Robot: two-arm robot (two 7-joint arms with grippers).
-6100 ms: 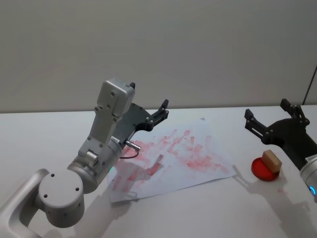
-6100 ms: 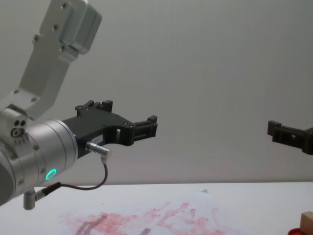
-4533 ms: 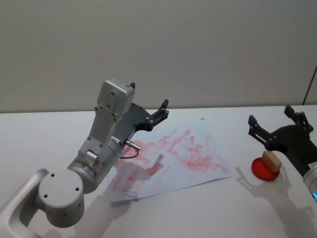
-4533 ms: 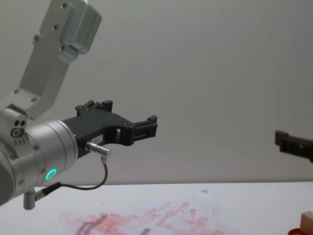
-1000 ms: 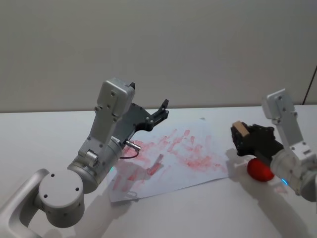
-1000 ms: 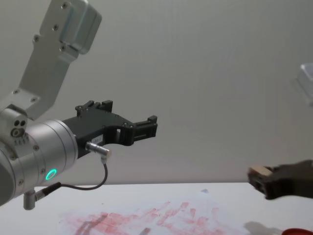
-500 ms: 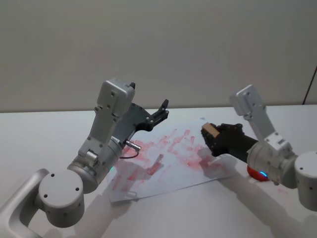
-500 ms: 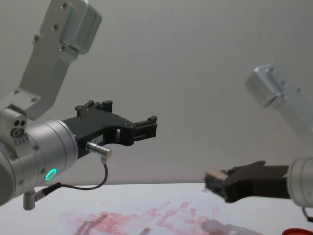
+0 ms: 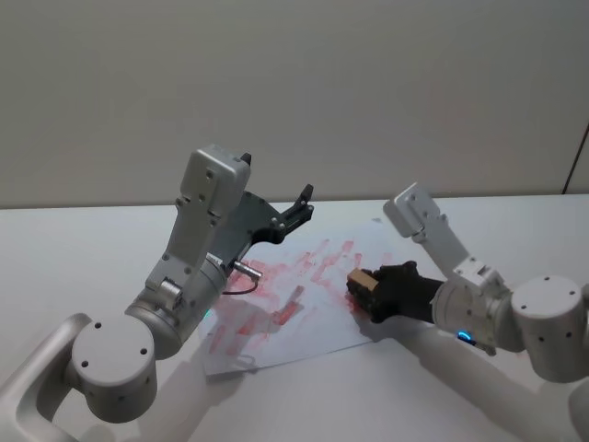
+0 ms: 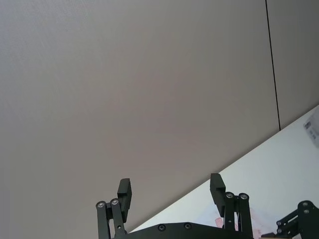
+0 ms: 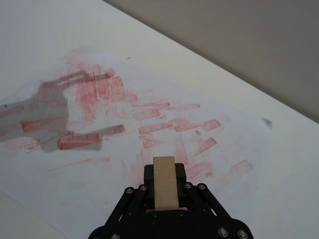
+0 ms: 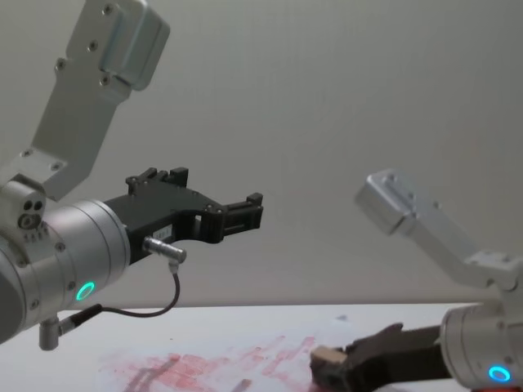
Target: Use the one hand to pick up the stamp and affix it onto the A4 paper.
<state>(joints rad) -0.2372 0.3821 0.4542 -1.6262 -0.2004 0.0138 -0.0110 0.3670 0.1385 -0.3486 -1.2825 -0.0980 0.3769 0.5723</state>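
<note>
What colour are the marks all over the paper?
Smeared red-pink, on the white A4 paper, clearest in the right wrist view.

No text, number or brand can be read. The red marks on the A4 paper [image 11: 99, 94] are smeared bars with no legible characters. A small pale label [image 12: 163, 234] on the black body of the left gripper [image 12: 255, 211] is too small to read.

Matt pale bare-wood stamp [image 11: 164, 183]; thin matt A4 paper [image 9: 317, 327], red ink smeared; matt black right gripper [image 9: 363, 287] at paper's 4 o'clock; smooth white table [image 9: 74, 249]; satin silver arm shells [image 9: 207, 198].
</note>
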